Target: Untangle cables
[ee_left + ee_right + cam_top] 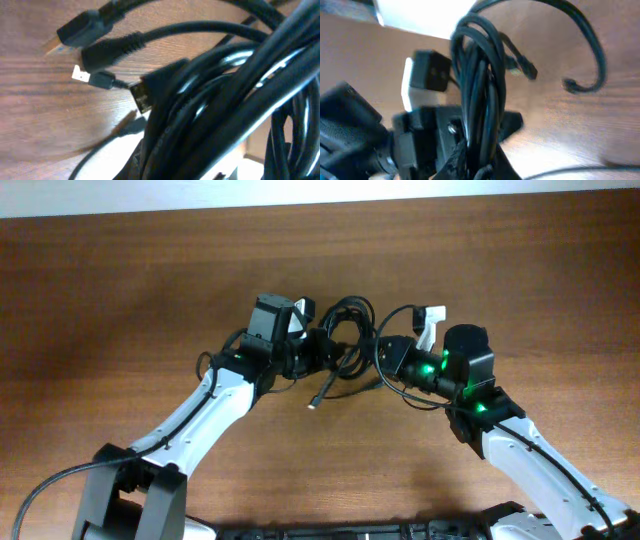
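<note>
Cables are 1 knotted bundle at centre; left tool and right tool each pinch it; none freed yet.

Two arms, left arm, right arm, one tangled bundle of cables, strands uncountable, one table

The overhead camera looks straight down on the surface, with the cables near its middle. The left wrist camera is very close to the cables. The right wrist camera faces them from the opposite side, equally near. All three views share this bundle.
</note>
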`<action>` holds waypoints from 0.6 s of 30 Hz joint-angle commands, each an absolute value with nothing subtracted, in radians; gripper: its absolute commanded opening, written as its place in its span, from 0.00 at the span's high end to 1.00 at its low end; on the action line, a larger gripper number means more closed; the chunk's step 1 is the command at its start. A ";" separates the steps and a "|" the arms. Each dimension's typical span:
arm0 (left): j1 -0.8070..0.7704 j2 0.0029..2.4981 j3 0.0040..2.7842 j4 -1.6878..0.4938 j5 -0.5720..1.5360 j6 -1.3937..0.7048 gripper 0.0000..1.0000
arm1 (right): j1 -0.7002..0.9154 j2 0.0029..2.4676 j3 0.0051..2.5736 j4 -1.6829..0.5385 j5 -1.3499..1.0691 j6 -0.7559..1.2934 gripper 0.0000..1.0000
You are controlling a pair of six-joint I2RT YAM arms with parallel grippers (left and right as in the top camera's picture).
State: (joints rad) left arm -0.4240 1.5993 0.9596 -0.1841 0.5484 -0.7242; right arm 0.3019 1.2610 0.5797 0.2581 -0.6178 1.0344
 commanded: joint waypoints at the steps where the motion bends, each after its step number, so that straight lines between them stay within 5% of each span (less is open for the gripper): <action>1: -0.377 1.604 0.953 -0.205 0.550 -0.471 1.00 | 0.308 1.252 0.595 0.127 -0.647 0.832 0.76; 4: -0.311 1.604 0.953 -0.259 0.554 -0.424 1.00 | 0.308 1.252 0.595 0.016 -0.673 0.701 0.48; 7: -0.245 1.604 0.953 -0.307 0.565 -0.425 1.00 | 0.307 1.252 0.595 -0.006 -0.685 0.646 0.36; 16: -0.130 1.604 0.953 -0.300 0.738 -0.666 1.00 | 0.308 1.252 0.595 0.001 -0.651 0.576 0.33; 18: -0.130 1.604 0.953 -0.289 0.725 -0.666 1.00 | 0.308 1.252 0.595 0.006 -0.678 0.576 0.38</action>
